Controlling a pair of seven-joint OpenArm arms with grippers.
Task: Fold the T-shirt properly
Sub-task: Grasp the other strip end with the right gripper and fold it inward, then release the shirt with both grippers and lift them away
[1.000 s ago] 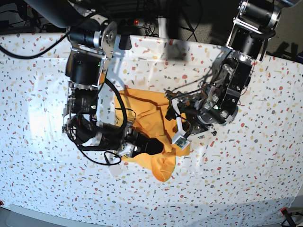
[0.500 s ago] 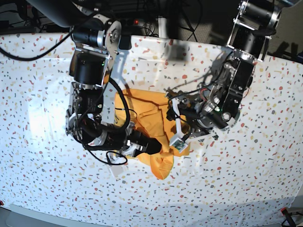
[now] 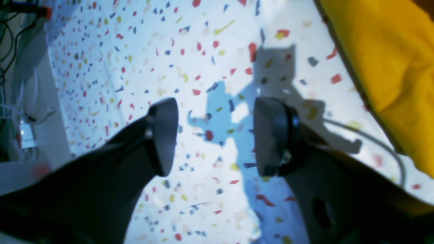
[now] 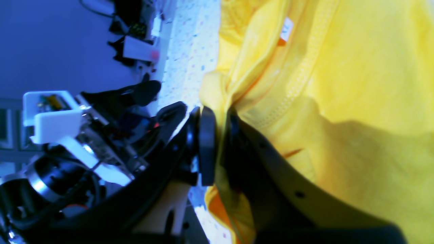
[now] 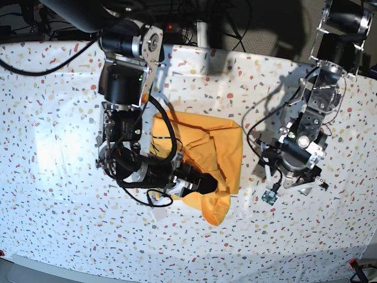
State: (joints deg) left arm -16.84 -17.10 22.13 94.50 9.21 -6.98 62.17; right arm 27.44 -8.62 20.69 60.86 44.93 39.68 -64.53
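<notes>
The T-shirt point(image 4: 356, 67) is soft matt cotton cloth; the table cover point(image 5: 59, 147) looks smooth and slightly glossy.

— What sort of place is this?

— A robotics lab or test bench, by the look of it. Two black robot arms point(image 5: 126, 112) point(image 5: 315, 103) hang over one table point(image 5: 53, 147) covered with a white cloth speckled in terrazzo colours.

— Anything besides the arms?

— Loose black cables point(image 5: 232, 23) and dark equipment crowd the far edge of the table. In the left wrist view, a white plug or adapter point(image 3: 26, 130) with thin wires sits off the table's side. In the right wrist view, exposed white-housed electronics point(image 4: 54, 112) are mounted on an arm.
</notes>
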